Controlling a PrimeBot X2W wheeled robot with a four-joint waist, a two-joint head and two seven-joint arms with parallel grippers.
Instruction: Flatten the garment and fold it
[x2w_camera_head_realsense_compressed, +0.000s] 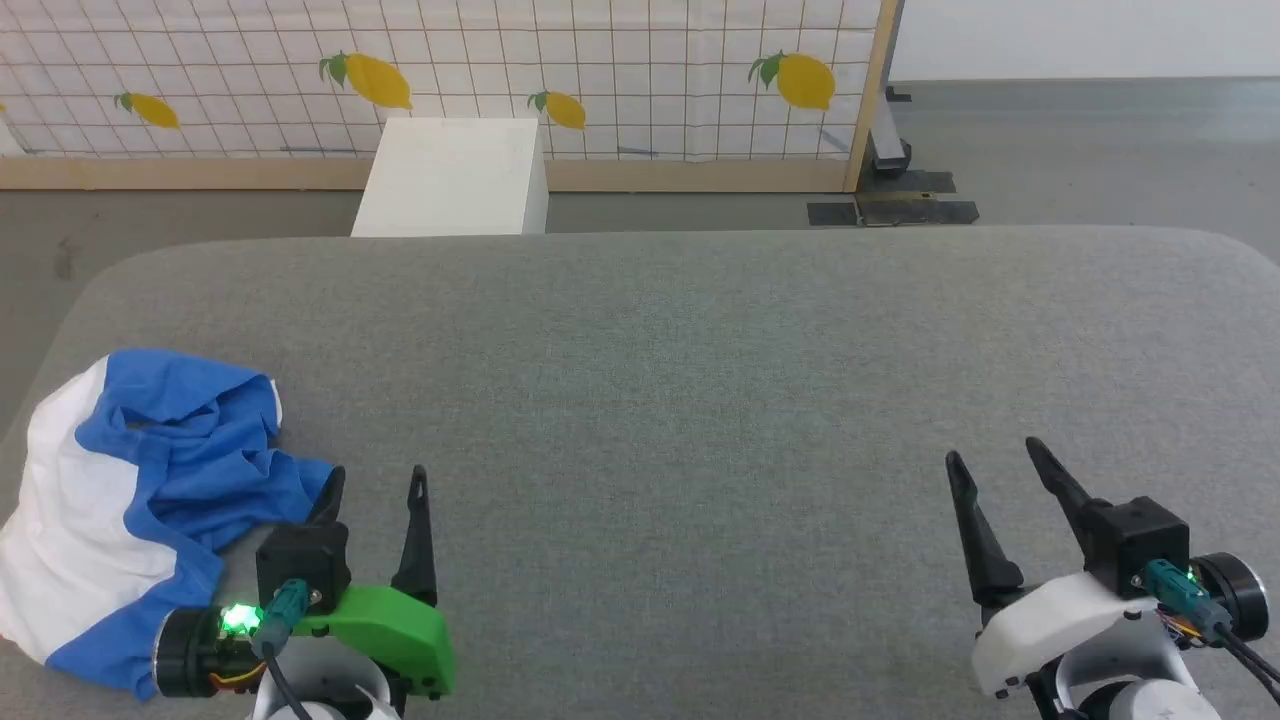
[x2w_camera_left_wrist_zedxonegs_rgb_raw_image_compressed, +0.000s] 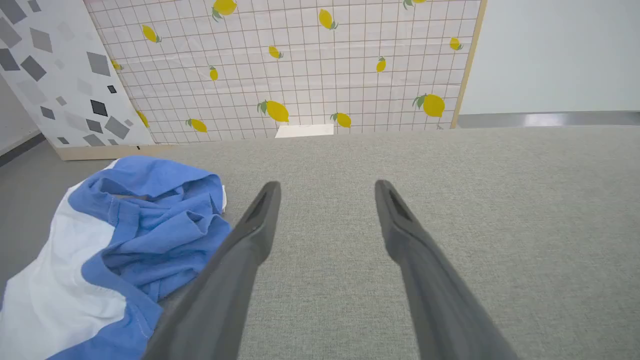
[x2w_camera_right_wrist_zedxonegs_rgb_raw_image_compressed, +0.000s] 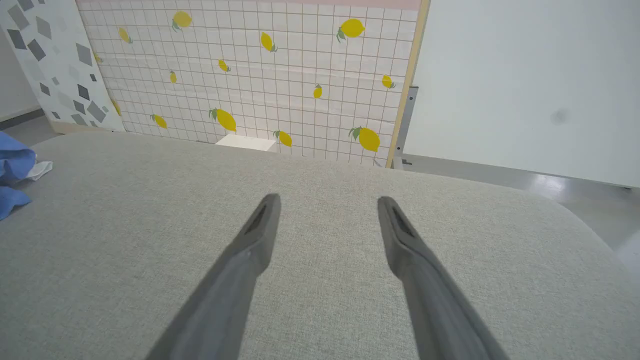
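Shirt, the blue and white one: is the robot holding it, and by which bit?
Nothing is held. The left gripper and right gripper are open; the garment lies crumpled beside the left.

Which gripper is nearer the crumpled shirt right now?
Left. The left gripper sits right beside the shirt, at its blue edge; the right gripper is far off on the opposite side.

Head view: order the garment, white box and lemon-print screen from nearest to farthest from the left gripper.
1. garment, beside the left gripper, on its left.
2. white box, beyond the table.
3. lemon-print screen, behind the box.
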